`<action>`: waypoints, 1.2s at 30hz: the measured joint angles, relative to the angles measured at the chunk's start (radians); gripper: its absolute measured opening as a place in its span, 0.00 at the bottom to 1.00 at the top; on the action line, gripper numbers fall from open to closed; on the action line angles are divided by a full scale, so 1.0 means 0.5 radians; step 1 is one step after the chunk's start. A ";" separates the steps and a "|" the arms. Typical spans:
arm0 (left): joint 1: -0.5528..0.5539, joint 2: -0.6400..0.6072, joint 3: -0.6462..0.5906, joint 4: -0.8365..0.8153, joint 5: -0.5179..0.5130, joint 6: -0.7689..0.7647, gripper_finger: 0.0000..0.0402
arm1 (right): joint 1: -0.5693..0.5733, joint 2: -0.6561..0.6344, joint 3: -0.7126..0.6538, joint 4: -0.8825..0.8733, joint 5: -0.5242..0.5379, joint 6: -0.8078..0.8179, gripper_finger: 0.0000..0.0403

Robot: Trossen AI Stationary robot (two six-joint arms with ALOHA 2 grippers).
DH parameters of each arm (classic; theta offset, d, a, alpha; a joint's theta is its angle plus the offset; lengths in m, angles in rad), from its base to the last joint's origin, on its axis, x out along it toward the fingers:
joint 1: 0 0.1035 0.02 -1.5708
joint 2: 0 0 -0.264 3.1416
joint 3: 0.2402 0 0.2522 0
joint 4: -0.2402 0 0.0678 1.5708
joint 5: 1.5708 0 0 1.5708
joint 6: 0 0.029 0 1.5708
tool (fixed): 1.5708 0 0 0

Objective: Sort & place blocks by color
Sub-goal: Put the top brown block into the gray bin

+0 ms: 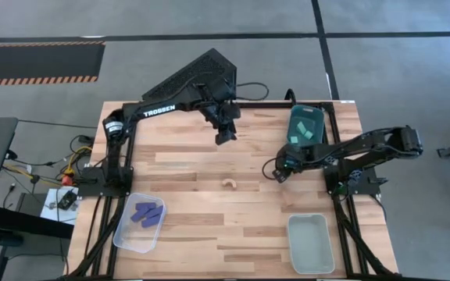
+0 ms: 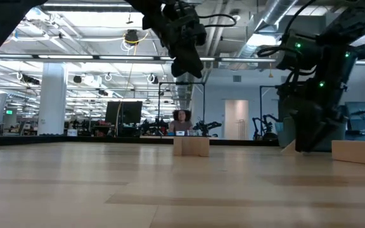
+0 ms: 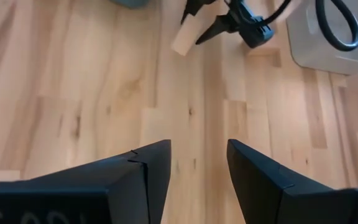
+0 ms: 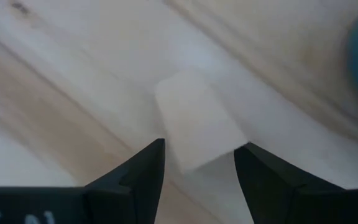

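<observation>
**Observer:** Nearest the front edge of the table (image 1: 209,234), what did you have?

**Reviewer:** On your left arm's side stood the clear bin (image 1: 125,234), with the blue-purple bars (image 1: 148,215) lying together inside it. On your right arm's side stood the pale bin (image 1: 291,248), well apart from the first one.

**Observer:** And further in?

**Reviewer:** The tan arch (image 1: 229,184) lay alone on the bare wood near the middle of the table, touching nothing.

Just beyond it, towards your right arm's side, your right gripper (image 4: 197,155) was down low at the table. Its fingers stood apart, one on either side of a tan block (image 4: 194,124). The block sat skewed between them. I could not tell whether the pads were touching it, so I would not call that a grip.

**Observer:** What about your other arm?

**Reviewer:** Your left gripper (image 1: 224,134) was farther back, near the middle of the table's far half. It hung well above the wood and pointed down at bare planks. Its fingers (image 3: 148,168) were parted with nothing between them, so it was open and carrying no block.

**Observer:** And at the far edge?

**Reviewer:** The dark teal bin (image 1: 295,139) stood at the far edge on your right arm's side, with the teal cubes (image 1: 307,131) in it. Beyond the table, in the room behind, a person (image 2: 181,118) was at a desk a long way off.
</observation>
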 joint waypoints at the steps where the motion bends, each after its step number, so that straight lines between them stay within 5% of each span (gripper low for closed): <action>1: 0.015 -0.004 0.000 0.003 0.012 0.003 0.35 | 0.000 -0.003 0.000 0.000 0.021 -0.008 0.53; 13: 0.070 0.036 0.002 -0.010 0.120 -0.017 0.35 | -0.004 0.044 0.000 0.175 0.078 -0.246 0.57; 23: 0.019 0.052 -0.016 -0.112 -0.046 0.046 0.35 | -0.004 0.107 0.004 0.231 0.079 -0.168 0.32; 36: 0.194 -0.054 -0.015 -0.121 0.306 0.133 0.29 | 0.199 -0.419 0.037 0.332 -0.008 0.215 0.33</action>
